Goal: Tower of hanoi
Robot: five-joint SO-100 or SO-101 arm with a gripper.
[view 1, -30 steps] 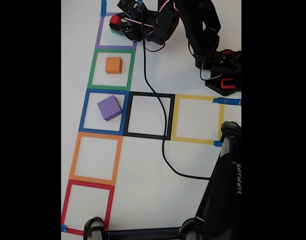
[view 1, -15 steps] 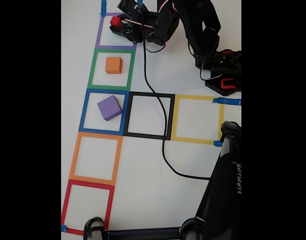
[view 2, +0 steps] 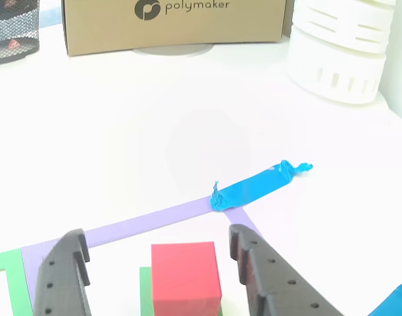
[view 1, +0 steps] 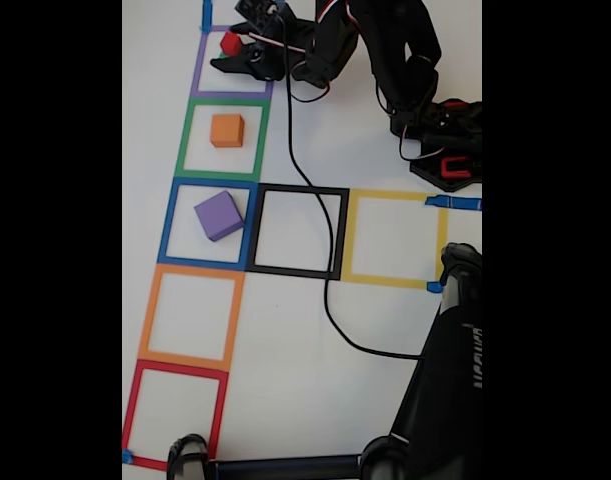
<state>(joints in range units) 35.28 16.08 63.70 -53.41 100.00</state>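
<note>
Black two-finger gripper [view 2: 160, 280] over purple tape square [view 1: 201, 75] at top of the fixed view; jaws spread wide, nothing gripped. Small red cube [view 2: 185, 278] sits btwn fingers [view 2: 265, 280], gaps either side, on a green block [view 2: 146, 289].

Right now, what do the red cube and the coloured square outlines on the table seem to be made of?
The red cube looks like matte plastic or foam: flat faces, crisp edges, no shine; which one I cannot tell. The square outlines, such as the purple outline, look like flat matte tape or paper strips. The blue tape is crinkled at its end, so likely masking tape.
</note>
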